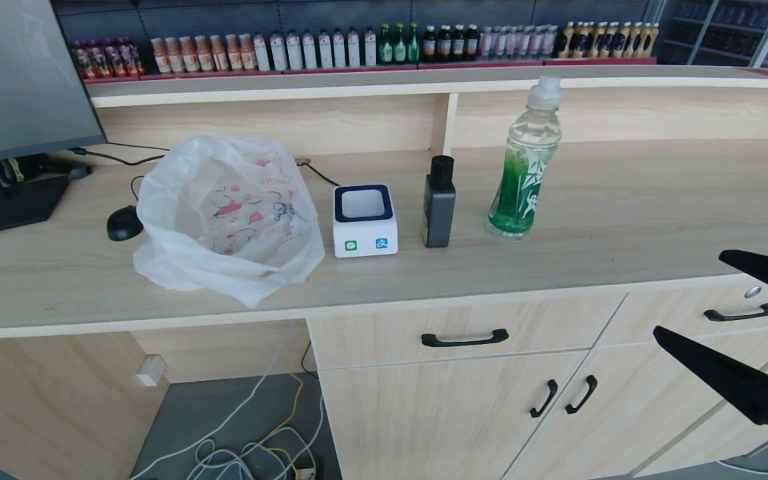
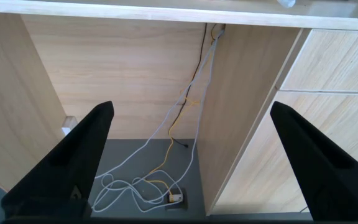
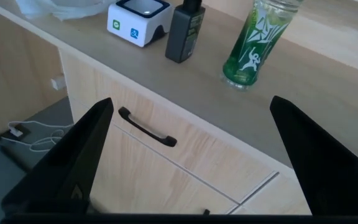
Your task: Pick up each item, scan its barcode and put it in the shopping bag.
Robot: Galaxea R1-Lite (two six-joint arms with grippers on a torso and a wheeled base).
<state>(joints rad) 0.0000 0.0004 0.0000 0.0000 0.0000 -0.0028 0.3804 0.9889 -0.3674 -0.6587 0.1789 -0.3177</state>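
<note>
Counter [image 1: 631,220]: green bottle [image 1: 524,173] upright, cap up

- Clear green-labelled bottle [image 1: 525,173] stands upright, rightmost on the surface [image 1: 624,213].
- Dark capped bottle [image 1: 439,203] stands upright beside the white scanner [image 1: 365,220].
- White shopping bag [image 1: 224,213] sits open, left of the scanner.

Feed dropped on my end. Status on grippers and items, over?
Left gripper open, empty, in front of counter. Right gripper open, empty, by drawers. Dark bottle, green bottle upright on counter; dark one sits between green and scanner.
</note>
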